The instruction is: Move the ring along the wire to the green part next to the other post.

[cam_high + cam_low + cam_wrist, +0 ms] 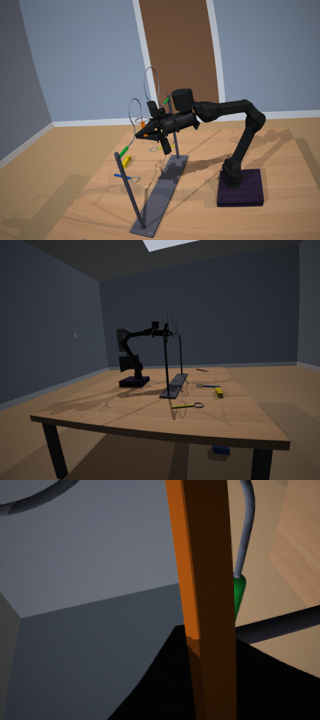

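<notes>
The orange handle (142,125) (210,580) is held between the fingers of my shut gripper (136,135) (172,334). Its ring (135,120) is beyond the handle's upper end; the grey wire (128,113) (249,515) appears to pass through it at the inner foot of the nearer loop. I cannot tell if they touch. In the top view my fingertips overlap the descending wire; contact is unclear. One green part (123,151) (240,592) is at the near post (129,188), the other (166,101) at the far post (175,144). My gripper body hides the wire's middle.
A second tall wire loop rises behind the gripper. The posts stand on a grey base plate (165,191) (177,383). On the table lie a yellow block (126,162) (218,392), a blue-handled ring (121,176) (211,386) and a yellow-handled ring (183,406).
</notes>
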